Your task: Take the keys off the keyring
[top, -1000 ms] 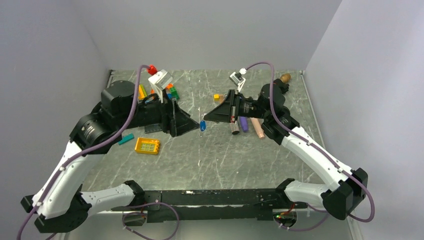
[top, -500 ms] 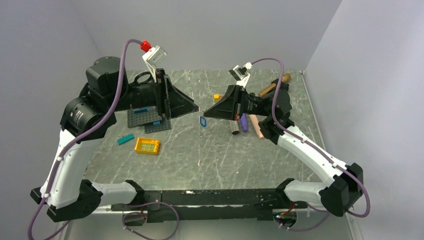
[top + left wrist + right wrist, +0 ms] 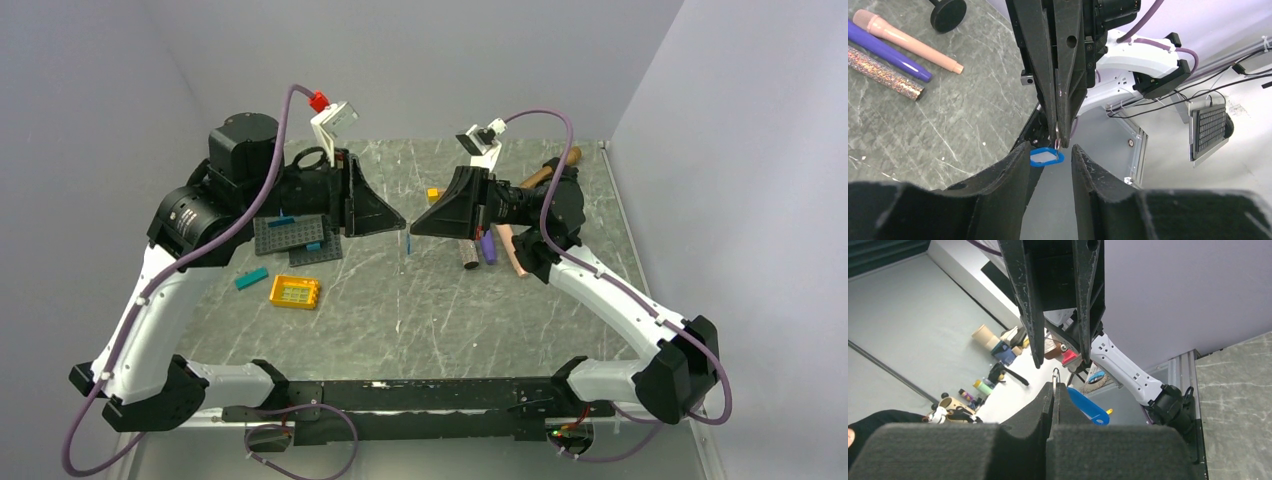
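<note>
The keyring (image 3: 408, 243) is a tiny bright-blue oval loop that hangs in the air over the table's middle, edge-on in the top view. My right gripper (image 3: 414, 230) is shut on a thin metal ring (image 3: 1054, 374) that carries the loop. In the right wrist view the right gripper (image 3: 1054, 386) has the blue loop (image 3: 1088, 408) just beside its fingers. My left gripper (image 3: 397, 221) is open, tip to tip with the right one. In the left wrist view the left gripper (image 3: 1050, 148) has the loop (image 3: 1046, 157) between its fingertips, close to the left finger. No key shows clearly.
A grey baseplate (image 3: 295, 238) with blue bricks, a teal bar (image 3: 251, 278) and an orange plate (image 3: 294, 292) lie on the left. A purple pen (image 3: 487, 247), a glitter pen (image 3: 468, 256) and a pink marker (image 3: 516, 256) lie under the right arm. A small yellow brick (image 3: 433, 194) lies behind.
My left gripper rose a little, then moved right, up to the right gripper's tip. The right gripper rose a little with the keyring, which has turned edge-on.
</note>
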`<control>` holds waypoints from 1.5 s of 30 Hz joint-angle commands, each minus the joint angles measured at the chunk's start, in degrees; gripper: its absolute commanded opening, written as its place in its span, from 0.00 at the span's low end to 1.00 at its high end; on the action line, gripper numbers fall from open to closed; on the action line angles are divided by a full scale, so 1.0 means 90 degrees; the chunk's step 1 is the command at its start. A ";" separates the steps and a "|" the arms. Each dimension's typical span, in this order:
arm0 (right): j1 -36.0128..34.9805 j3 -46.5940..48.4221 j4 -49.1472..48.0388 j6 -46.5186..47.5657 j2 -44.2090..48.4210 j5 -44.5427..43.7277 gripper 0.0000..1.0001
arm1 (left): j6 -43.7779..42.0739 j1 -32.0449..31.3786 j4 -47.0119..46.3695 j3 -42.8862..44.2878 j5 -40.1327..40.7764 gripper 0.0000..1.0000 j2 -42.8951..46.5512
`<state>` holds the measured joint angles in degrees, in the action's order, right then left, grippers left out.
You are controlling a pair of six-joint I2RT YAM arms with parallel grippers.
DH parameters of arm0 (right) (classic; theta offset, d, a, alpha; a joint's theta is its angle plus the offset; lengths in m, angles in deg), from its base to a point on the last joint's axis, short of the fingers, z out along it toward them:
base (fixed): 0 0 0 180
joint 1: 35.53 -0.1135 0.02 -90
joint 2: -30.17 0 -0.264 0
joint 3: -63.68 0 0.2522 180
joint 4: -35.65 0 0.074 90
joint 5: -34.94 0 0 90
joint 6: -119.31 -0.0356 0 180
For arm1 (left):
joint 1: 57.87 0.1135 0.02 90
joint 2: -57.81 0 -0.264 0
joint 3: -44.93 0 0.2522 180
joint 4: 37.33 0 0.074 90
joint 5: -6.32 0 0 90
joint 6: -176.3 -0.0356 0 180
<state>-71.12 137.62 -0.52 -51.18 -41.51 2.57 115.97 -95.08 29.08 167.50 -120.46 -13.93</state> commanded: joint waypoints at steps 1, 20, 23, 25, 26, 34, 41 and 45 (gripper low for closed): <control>0.0030 0.0380 -0.0448 -0.0009 -0.0033 0.0156 0.00 | 0.0139 -0.0178 -0.0222 0.0060 -0.0101 0.39 -0.0023; 0.0038 0.1374 -0.0341 0.0106 -0.0400 -0.0532 0.00 | 0.0252 -0.0523 -0.0287 0.1142 0.0394 0.00 -0.0459; 0.0029 0.2007 -0.0418 0.0143 -0.0756 -0.0778 0.00 | 0.0484 -0.0535 -0.0627 0.1413 0.0731 0.00 -0.0553; 0.0030 0.2372 -0.0440 0.0240 -0.0951 -0.1020 0.00 | 0.0687 -0.0554 -0.1180 0.1114 0.0958 0.00 -0.0362; 0.0029 0.2542 -0.0431 0.0305 -0.1033 -0.1156 0.00 | 0.0762 -0.0569 -0.1504 0.0919 0.1073 0.00 -0.0253; 0.0029 0.3434 -0.0785 0.0351 -0.1494 -0.2355 0.00 | 0.0631 -0.0823 -0.2820 0.1006 0.1850 0.00 -0.0205; -0.0021 0.3825 -0.0952 0.0185 -0.1724 -0.2371 0.00 | 0.0496 -0.0881 -0.2878 0.1166 0.1837 0.00 -0.0344; -0.0029 0.3114 -0.1100 0.0239 -0.1421 -0.2546 0.00 | 0.0511 -0.0886 -0.3352 0.0242 0.2065 0.00 0.0122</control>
<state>-71.32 169.69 -7.58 -49.91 -56.65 -13.28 120.40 -101.66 -0.06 175.66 -100.31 -15.72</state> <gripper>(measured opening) 0.014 0.010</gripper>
